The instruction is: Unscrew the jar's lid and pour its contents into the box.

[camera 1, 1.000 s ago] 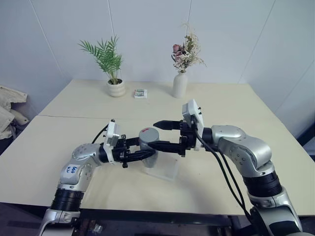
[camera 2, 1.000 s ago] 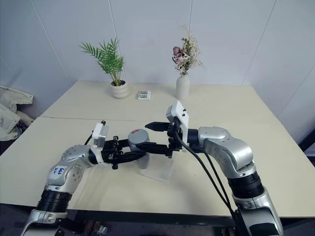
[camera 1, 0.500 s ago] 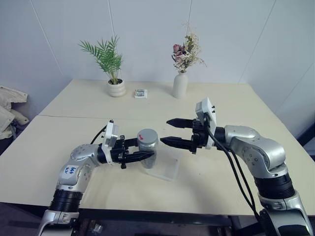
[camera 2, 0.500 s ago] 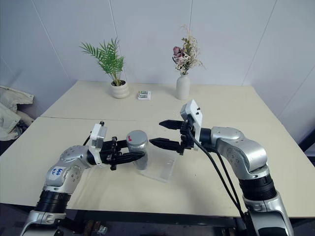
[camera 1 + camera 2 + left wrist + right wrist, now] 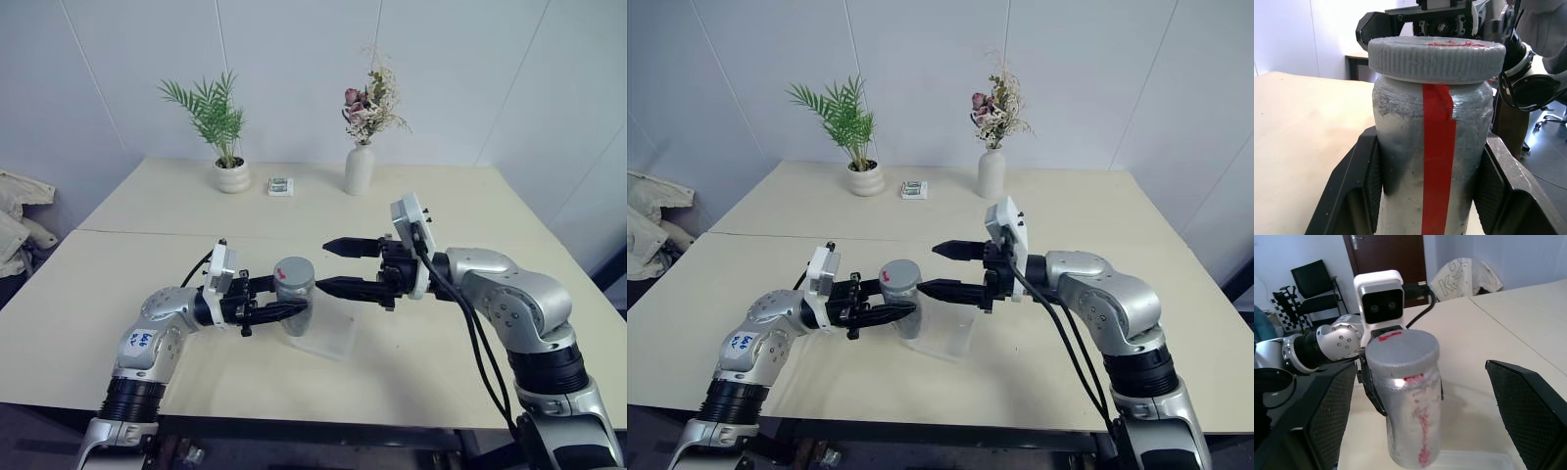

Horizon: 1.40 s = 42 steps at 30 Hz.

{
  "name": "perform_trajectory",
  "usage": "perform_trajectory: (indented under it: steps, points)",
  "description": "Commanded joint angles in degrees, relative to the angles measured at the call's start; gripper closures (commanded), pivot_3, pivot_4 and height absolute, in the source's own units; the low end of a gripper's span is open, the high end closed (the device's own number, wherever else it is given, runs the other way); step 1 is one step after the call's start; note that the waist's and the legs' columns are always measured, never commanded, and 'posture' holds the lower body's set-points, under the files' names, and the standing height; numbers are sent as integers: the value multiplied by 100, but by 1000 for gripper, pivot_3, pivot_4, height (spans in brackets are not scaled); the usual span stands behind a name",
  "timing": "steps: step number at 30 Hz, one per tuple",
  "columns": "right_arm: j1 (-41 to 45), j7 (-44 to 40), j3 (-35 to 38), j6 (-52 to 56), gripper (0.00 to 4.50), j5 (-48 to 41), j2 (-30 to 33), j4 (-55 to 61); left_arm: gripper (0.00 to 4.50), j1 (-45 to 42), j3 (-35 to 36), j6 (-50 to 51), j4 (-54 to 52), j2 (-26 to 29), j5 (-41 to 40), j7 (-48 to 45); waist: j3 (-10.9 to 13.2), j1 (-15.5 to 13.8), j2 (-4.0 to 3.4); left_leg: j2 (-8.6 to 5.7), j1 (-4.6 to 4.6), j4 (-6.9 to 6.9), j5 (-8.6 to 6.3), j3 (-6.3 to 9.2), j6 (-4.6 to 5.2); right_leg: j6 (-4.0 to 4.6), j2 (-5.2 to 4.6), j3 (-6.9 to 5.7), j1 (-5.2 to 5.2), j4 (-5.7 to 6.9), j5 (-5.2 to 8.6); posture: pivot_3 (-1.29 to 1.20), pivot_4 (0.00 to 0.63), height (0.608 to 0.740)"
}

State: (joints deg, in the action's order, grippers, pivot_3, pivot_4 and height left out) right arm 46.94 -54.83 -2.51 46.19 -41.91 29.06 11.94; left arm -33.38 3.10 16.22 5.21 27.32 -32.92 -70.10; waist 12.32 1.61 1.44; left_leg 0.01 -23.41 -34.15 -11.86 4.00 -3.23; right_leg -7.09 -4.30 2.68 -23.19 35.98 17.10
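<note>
left pincer (image 5: 284, 311) grips the jar (image 5: 295, 305) over the box (image 5: 333, 338) edge; right pincer (image 5: 333, 266) gapes beside the lid (image 5: 294, 270).

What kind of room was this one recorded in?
Probably an office or lab room: a pale table against plain white walls, decorated with a potted plant and a vase of dried flowers, with black chairs by a dark door.

Open air separates the right gripper (image 5: 331, 266) from the grey-silver ribbed screw lid (image 5: 294, 270); the left gripper (image 5: 294, 308) blocks the silvery glass jar's (image 5: 297, 311) sides.
</note>
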Motion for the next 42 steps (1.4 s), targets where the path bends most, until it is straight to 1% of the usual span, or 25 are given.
perform_trajectory:
  steps: [1, 8, 25, 26, 27, 30, 37, 40, 42]
  points:
    - [294, 54, -152, -80, 69, 23, -221, 91, 2450, -28, 19, -60, -192, 5, -37, -6, 0, 6, 0, 0, 0, 0, 0, 0, 0, 0, 0, 0, 0, 0, 0, 0, 150, 740]
    - [551, 230, -531, -132, 69, 271, -731, -90, 2450, 9, 14, -35, -238, 21, -58, 15, 0, 1, 0, 0, 0, 0, 1, 0, -1, 0, 0, 1, -6, 8, 0, 0, 150, 740]
    - [588, 131, -569, -203, 69, 556, -887, -309, 2450, -4, 14, -78, -217, -5, -57, 39, 0, 10, 0, 0, -1, -1, 0, -1, -1, 0, 1, 2, -9, 10, 0, 0, 150, 740]
    - [580, 116, -559, -195, 455, 538, -894, -299, 2450, -4, 12, -79, -218, -6, -58, 37, 0, 11, 0, 0, -1, -1, 0, 0, -1, 0, 1, 2, -9, 10, 0, 0, 150, 740]
    - [569, 99, -556, -196, 642, 528, -896, -285, 2450, -4, 12, -81, -218, -7, -57, 37, 0, 11, 0, 0, -1, -1, 0, 0, -1, 0, 1, 2, -9, 10, 0, 0, 150, 740]
    - [558, 66, -562, -209, 1532, 536, -905, -276, 2450, -24, 9, -81, -199, -10, -54, 35, 0, 9, 0, 0, -1, -1, 0, 0, -1, 0, 1, 2, -9, 11, 0, 0, 150, 740]
    - [611, 125, -354, -54, 1532, 273, -1069, -236, 2450, -4, 12, -84, -206, 14, -52, 26, 0, 9, 0, 1, -1, -1, 1, 0, -1, 0, 1, 1, -9, 11, 0, 0, 150, 740]
    - [694, 250, -112, 160, 1532, -47, -1220, -252, 2450, -5, 4, -96, -193, 15, -44, 24, 0, 10, 0, 0, -1, -1, 1, 0, -1, 0, 1, 1, -9, 11, 0, 0, 150, 740]
    - [820, 468, 237, 379, 1532, -486, -1420, -297, 2450, 15, -9, -107, -207, 26, -37, 14, 0, 17, 0, 1, -1, -1, 1, -1, -1, 0, 1, 3, -11, 13, 0, 0, 150, 740]
